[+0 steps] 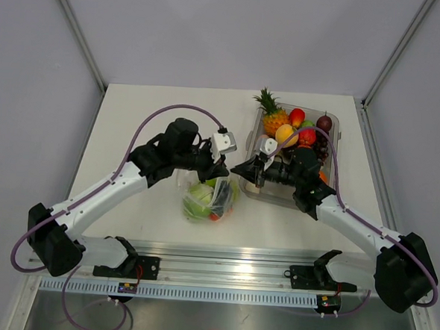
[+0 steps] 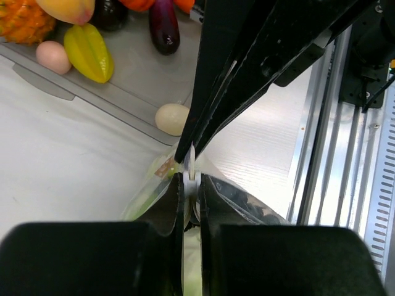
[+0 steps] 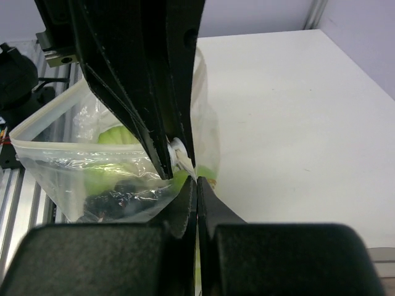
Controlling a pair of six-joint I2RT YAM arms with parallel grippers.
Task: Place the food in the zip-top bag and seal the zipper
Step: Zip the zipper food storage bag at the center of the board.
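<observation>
Right wrist shows cabbage point(image 3: 114, 137) inside the zip-top bag point(image 3: 55, 161); left wrist, starfruit point(image 2: 89, 52).

Table point(image 1: 132, 130): white, matte, rectangular, filling the middle of the top view; grey walls stand on three sides.

On it:
- Tray point(image 1: 338, 118): clear, rigid, rectangular, at upper right of centre, long side running toward the back edge. It sits flat and is heaped with food point(image 1: 293, 128).
- Bag point(image 1: 209, 198): clear, crinkled plastic, at lower centre, just left of the tray's near corner. Its bottom rests on the surface, bulging with green pieces.
- Egg point(image 2: 171, 118): cream, at the tray's near corner; inside or outside the rim cannot be told.
- Rail point(image 1: 221, 273): ribbed metal, along the near edge at the bottom of the frame.
</observation>
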